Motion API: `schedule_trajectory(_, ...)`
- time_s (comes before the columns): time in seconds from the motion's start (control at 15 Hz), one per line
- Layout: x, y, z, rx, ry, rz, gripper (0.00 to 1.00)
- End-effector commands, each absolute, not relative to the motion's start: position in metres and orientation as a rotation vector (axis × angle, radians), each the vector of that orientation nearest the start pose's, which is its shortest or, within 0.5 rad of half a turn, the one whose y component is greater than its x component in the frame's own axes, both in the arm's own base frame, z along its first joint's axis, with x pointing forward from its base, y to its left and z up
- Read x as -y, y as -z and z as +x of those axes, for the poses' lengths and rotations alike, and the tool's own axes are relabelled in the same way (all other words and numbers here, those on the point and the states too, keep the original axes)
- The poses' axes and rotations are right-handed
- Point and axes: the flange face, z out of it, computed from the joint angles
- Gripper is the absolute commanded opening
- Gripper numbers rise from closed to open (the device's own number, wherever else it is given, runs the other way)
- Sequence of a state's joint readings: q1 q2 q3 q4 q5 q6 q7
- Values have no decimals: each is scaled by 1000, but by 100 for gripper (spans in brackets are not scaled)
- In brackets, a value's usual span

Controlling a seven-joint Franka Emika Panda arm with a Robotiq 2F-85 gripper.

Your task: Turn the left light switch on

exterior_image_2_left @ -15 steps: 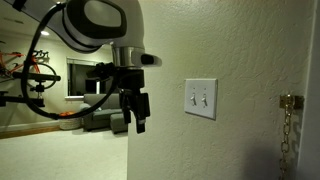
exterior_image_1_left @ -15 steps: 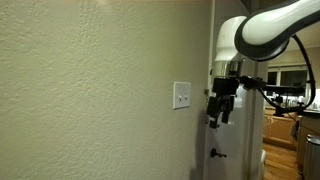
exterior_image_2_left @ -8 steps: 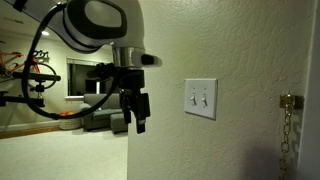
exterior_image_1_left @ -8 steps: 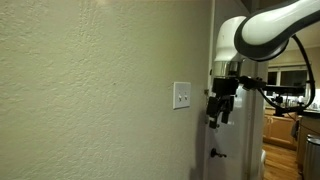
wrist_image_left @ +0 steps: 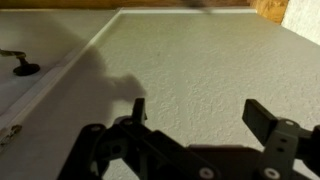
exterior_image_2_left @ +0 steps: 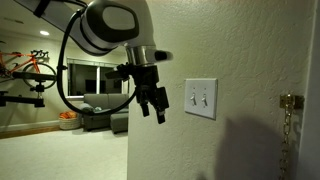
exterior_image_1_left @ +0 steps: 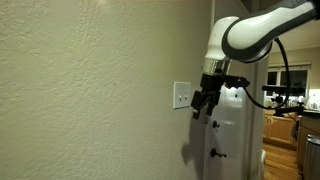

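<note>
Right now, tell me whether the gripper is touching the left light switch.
Apart. In an exterior view, the gripper hangs short of the left light switch, with a strip of bare wall showing between them.

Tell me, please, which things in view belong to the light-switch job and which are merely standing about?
Job in hand: left light switch; white double wall plate; gripper, open, not touching the plate.
Merely about: right toggle; door chain; bicycle.
</note>
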State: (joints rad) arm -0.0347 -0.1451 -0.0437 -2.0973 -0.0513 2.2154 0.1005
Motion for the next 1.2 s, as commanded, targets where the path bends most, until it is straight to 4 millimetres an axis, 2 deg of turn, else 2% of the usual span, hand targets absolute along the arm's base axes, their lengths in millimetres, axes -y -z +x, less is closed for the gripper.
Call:
schedule_trajectory(0.0,54,-521,555,-328,558,-3133,100)
schedule_trajectory(0.4,68,-543,577,-392,757,-3114,100)
schedule_trajectory(0.67,76,-553,590,-403,828,-3108,79)
schedule_trajectory(0.8,77,-556,596,-403,845,-3097,55)
schedule_trajectory(1.13,78,-562,610,-397,872,-3087,44)
